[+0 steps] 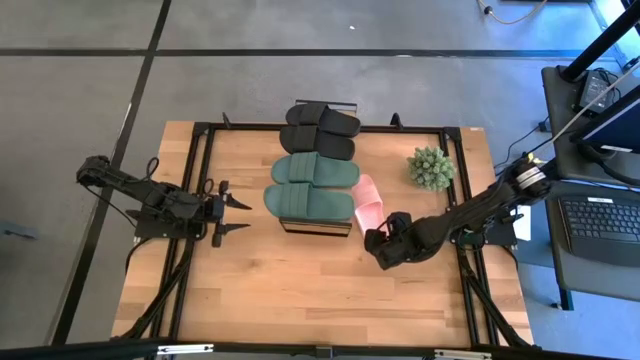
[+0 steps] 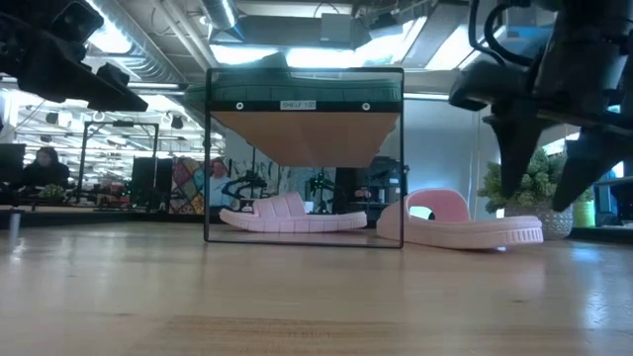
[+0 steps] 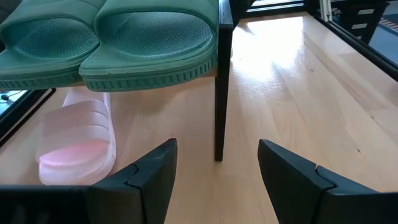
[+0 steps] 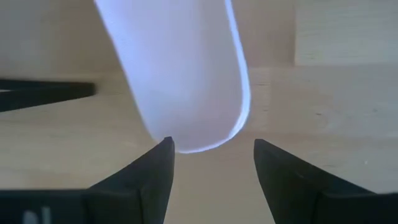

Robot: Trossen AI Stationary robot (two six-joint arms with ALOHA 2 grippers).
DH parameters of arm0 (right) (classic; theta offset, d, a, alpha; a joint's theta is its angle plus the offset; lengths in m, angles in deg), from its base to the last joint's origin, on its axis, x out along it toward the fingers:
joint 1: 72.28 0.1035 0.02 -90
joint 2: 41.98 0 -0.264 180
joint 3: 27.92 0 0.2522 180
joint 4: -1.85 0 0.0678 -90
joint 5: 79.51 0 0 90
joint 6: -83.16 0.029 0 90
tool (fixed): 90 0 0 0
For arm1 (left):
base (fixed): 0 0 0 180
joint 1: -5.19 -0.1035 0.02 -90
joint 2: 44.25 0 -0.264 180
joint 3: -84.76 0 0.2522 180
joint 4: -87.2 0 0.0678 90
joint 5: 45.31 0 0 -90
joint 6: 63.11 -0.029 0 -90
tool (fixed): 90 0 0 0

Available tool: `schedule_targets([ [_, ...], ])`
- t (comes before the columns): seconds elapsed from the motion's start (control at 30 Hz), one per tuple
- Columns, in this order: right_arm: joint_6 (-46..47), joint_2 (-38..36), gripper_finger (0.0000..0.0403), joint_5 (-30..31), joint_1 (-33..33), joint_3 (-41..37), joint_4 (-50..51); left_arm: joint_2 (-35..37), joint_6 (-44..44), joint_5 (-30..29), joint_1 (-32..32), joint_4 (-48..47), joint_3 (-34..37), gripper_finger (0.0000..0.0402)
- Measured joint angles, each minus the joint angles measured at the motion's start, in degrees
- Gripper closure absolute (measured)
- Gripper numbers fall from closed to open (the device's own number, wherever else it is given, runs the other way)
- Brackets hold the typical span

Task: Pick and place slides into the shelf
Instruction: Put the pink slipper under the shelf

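Right gripper over the loose pink slide
We saw its fingers spread and empty above the heel; the left gripper waited, spread, beside the shelf.

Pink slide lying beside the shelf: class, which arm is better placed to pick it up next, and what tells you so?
Right. The right hand hovers open at the end of the pink slide, which fills its wrist view. The left hand waits open across the shelf, which stands between it and that slide.

Two black slides, two green slides, two pink slides, one shelf, one plant.
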Motion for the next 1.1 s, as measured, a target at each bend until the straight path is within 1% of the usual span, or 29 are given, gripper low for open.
schedule_targets([
  [0.13, 0.9, 1.0, 0.0185, 0.0, 0.0, 0.0, 0.5, 0.0, 0.0, 0.0, 0.0, -0.1, 0.0, 0.0185],
  [0.27, 2.1, 1.0, 0.0185, 1.3, 0.0, 0.0, 0.6, 0.0, 0.0, 0.1, 0.0, -0.3, 0.0, 0.0185],
  [0.5, 7.1, 1.1, 0.0185, 1.5, 0.0, 0.0, 1.4, 0.0, 0.1, 3.9, 0.0, -0.4, 0.0, 0.0185],
  [0.7, 10.0, 1.1, 0.0185, 1.5, 0.0, 0.0, 2.8, 0.0, 0.1, 4.3, 0.0, -0.8, 0.0, 0.0185],
  [1.1, 10.0, 1.4, 0.0185, 1.5, 0.0, 0.0, 3.3, 0.0, 0.1, 4.3, 0.0, -1.8, 0.0, 0.0185],
])
